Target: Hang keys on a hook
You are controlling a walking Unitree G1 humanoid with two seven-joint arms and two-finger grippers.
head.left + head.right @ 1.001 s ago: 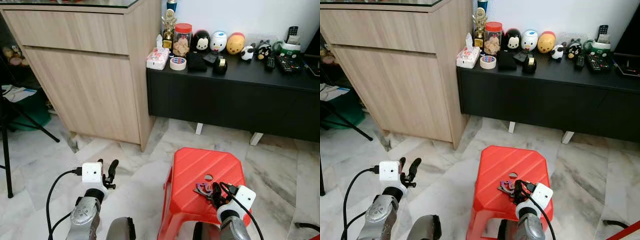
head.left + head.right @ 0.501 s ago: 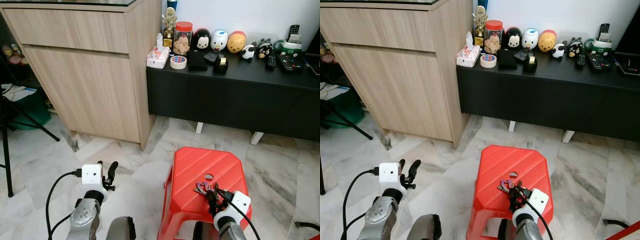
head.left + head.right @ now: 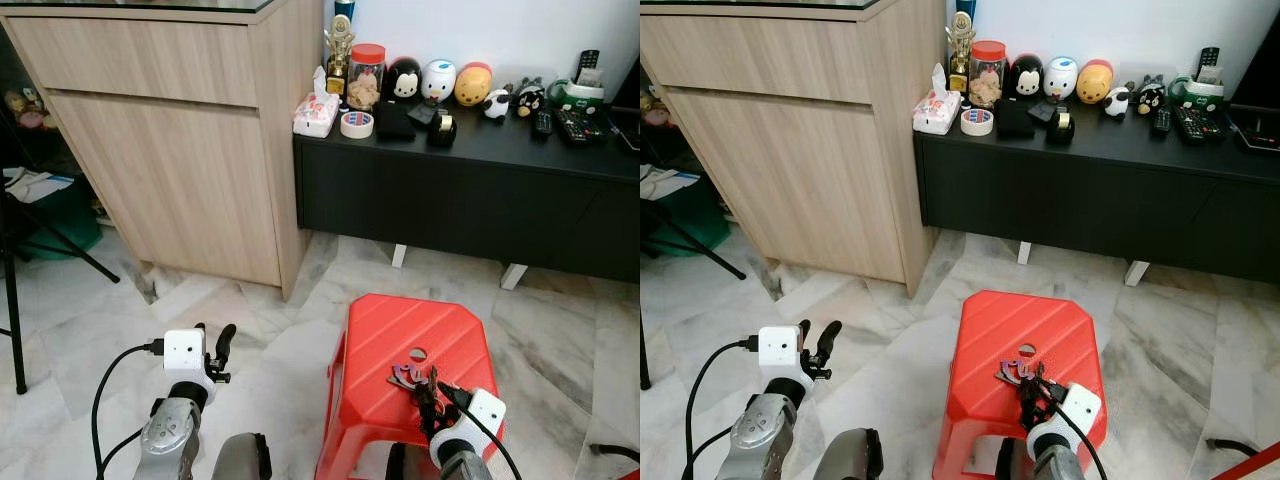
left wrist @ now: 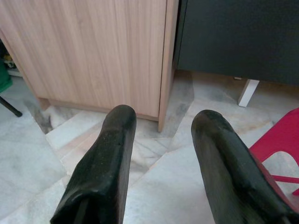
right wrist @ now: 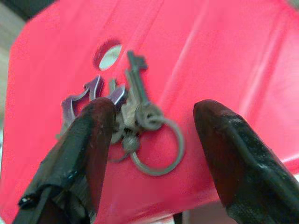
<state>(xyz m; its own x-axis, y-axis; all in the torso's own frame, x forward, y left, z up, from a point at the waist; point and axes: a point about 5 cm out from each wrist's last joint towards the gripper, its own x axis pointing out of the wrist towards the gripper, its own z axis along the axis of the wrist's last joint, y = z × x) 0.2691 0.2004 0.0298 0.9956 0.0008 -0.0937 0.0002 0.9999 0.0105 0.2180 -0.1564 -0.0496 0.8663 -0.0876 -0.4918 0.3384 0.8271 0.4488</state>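
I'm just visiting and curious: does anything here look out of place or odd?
A bunch of metal keys on a ring lies on the seat of a red plastic stool, an unusual spot for keys. The right gripper hovers open over them. Otherwise nothing looks spilled or damaged.

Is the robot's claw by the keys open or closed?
Open: the right gripper has its fingers spread around the keys on the red stool.

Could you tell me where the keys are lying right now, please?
The keys lie on the red stool, just beside its round hole, on the robot's right. The right gripper hovers over them with fingers apart.
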